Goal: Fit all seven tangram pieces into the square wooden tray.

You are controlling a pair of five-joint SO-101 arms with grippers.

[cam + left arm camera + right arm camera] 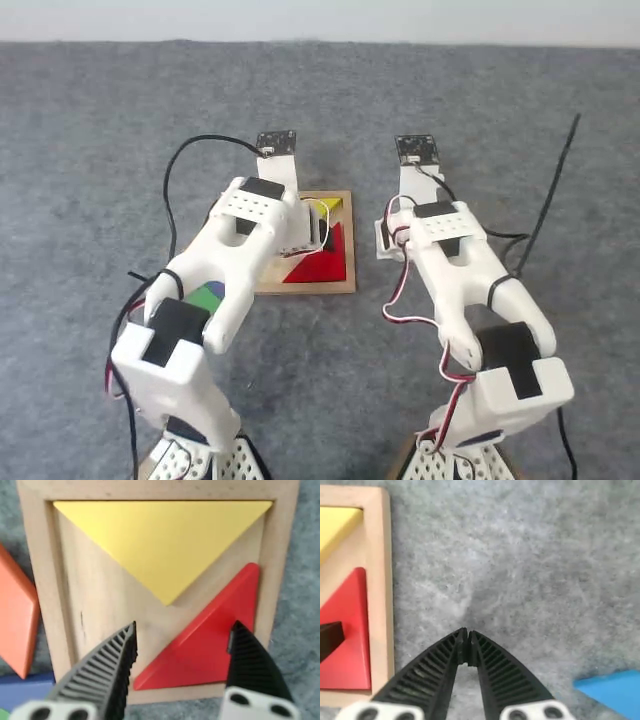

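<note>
One red triangle (212, 650) lies under the parted left gripper (183, 626)

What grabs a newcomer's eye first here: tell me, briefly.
The big yellow triangle and a red triangle lie in the wooden tray, with the left gripper open above them. Beside the tray the right gripper is shut over grey carpet, a blue piece nearby.

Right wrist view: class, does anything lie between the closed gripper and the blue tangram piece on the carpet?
Nothing visible does. Bare grey carpet is all that separates the right gripper, its fingers shut, from the blue flat tangram piece.
</note>
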